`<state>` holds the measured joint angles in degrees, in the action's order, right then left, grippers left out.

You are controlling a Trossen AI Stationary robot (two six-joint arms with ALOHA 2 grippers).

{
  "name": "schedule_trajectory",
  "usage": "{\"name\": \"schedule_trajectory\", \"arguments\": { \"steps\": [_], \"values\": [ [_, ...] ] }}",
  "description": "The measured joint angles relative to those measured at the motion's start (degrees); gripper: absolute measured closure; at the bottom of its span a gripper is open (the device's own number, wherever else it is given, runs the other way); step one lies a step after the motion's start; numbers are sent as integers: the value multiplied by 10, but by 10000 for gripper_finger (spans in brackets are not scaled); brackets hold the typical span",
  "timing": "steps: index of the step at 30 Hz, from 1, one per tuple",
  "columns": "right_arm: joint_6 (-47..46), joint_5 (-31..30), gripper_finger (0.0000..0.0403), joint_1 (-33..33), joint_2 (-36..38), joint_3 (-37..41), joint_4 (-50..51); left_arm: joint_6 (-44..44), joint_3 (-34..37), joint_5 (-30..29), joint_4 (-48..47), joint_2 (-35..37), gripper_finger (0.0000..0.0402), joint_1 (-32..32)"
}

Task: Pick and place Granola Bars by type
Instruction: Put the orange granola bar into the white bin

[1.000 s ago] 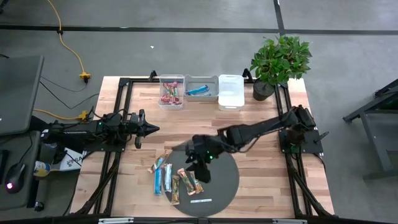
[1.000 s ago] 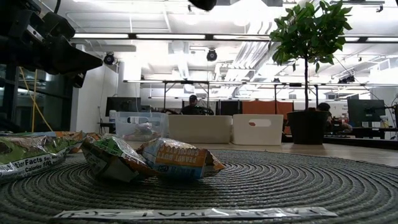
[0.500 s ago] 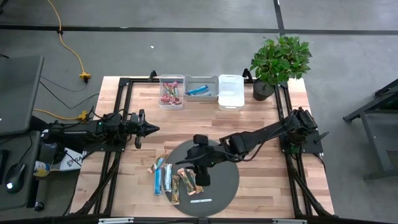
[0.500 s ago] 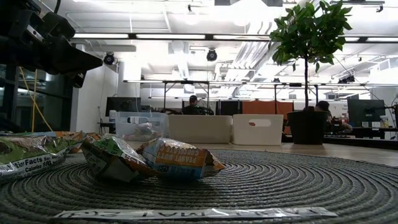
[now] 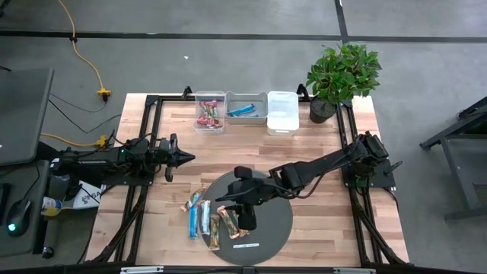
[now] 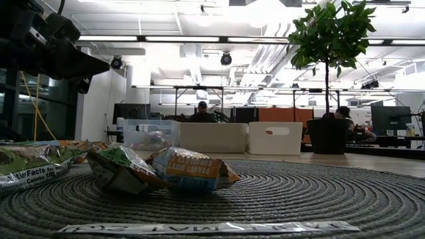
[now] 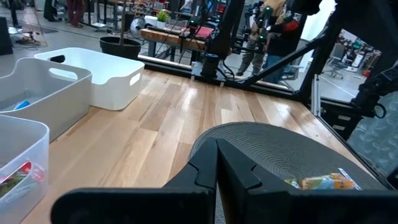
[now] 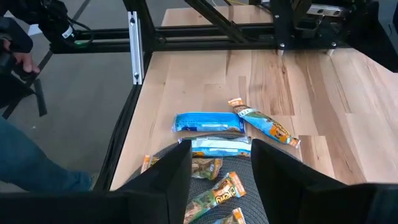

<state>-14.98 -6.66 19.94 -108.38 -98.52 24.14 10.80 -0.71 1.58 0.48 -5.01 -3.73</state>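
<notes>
Several granola bars lie flat at the near left rim of a round dark mat [image 5: 275,219]. Among them are blue bars [image 5: 199,219] [image 8: 208,122], brown-green bars [image 5: 228,222] [image 8: 217,194] and an orange-blue bar [image 5: 192,202] [image 8: 264,124]. My right gripper [image 5: 245,221] [image 8: 221,167] hangs open above the bars, tilted down, touching none. My left gripper [image 5: 183,158] [image 7: 216,163] is shut and level over the left part of the table, away from the bars. In the low view, several bars [image 6: 189,171] [image 6: 119,169] lie on the mat.
Three bins stand at the far edge: a clear one with red bars [image 5: 210,113], one with a blue bar [image 5: 245,109], and a white one [image 5: 282,113]. A potted plant [image 5: 340,74] stands at the far right. A white label strip [image 5: 245,245] lies on the mat's near edge.
My right gripper has shifted a little toward the near edge over the bars and rolled slightly, staying open. The bars have not moved.
</notes>
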Motion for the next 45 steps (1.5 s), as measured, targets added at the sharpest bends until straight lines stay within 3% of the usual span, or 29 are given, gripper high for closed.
{"name": "schedule_trajectory", "arguments": {
  "steps": [6,16,25,33,38,45],
  "values": [
    [-12,5,254,0,0,0,4,0,0,-3,0,0,401,0],
    [-94,75,254,-1,0,0,86,0,0,-3,-1,0,401,0],
    [-292,86,254,4,0,0,173,0,0,-2,-1,0,401,0],
    [-499,55,254,9,0,0,177,0,0,-2,-1,0,401,0],
    [-513,22,254,11,-18,0,162,0,0,-2,-1,0,401,0],
    [-606,55,254,22,-76,0,108,0,0,0,-1,0,401,0]
  ]
}}
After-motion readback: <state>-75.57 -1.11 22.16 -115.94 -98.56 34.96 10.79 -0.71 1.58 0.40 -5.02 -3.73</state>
